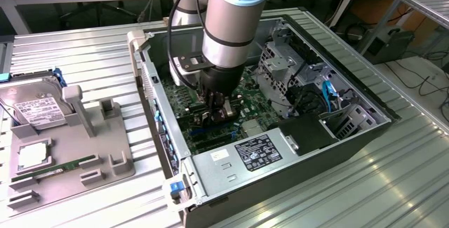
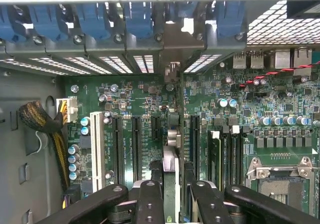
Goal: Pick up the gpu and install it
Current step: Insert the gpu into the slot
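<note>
The gpu (image 2: 172,134) appears edge-on in the wrist view, a thin dark card standing upright over the green motherboard (image 2: 280,99). Its silver bracket end (image 2: 172,71) reaches the row of rear slot openings with blue clips (image 2: 137,19). My gripper (image 2: 172,201) is shut on the card's near end, one black finger (image 2: 150,199) on each side. In the exterior view the gripper (image 1: 216,113) is low inside the open computer case (image 1: 350,133), down at the motherboard (image 1: 245,94), with the card between black expansion slots.
A grey parts tray (image 1: 112,149) at the exterior view's left carries a hard drive (image 1: 39,110), a processor (image 1: 33,156) and a green memory stick (image 1: 52,171). Inside the case are the power supply (image 1: 245,154), a drive cage (image 1: 281,70), a braided cable bundle (image 2: 42,121) and a processor socket (image 2: 280,184).
</note>
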`<state>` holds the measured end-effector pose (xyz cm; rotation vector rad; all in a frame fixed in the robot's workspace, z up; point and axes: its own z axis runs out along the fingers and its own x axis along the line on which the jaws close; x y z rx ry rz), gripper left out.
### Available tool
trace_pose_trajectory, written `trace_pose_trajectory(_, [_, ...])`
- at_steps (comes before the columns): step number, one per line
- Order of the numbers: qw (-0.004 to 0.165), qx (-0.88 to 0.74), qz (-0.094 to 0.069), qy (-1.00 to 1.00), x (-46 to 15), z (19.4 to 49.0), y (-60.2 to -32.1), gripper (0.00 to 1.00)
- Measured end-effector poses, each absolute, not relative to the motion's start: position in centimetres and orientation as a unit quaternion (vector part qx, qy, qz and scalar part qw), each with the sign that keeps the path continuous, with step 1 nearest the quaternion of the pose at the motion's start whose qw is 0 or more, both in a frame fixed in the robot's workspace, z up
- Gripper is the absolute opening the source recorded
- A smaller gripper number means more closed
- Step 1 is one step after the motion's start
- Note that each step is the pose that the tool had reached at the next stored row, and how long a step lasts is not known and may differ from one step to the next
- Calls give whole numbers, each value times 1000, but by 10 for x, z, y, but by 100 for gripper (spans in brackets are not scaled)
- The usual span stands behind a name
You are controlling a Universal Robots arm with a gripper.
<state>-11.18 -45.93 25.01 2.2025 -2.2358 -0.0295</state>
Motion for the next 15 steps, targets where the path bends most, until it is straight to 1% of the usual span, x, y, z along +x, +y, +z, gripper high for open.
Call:
trace_pose_trajectory(2, [2, 702, -9, -712, -112, 250, -459, 27])
trace_pose_trajectory(3, [3, 702, -9, -712, -112, 251, -460, 33])
trace_pose_trajectory(4, [3, 702, -9, -712, -112, 251, -460, 33])
trace_pose_trajectory(5, [3, 702, -9, -712, -112, 252, -460, 40])
trace_pose_trajectory(13, [3, 702, -9, -712, -112, 274, -460, 40])
trace_pose_trajectory(15, [3, 702, -9, -712, -112, 279, -460, 38])
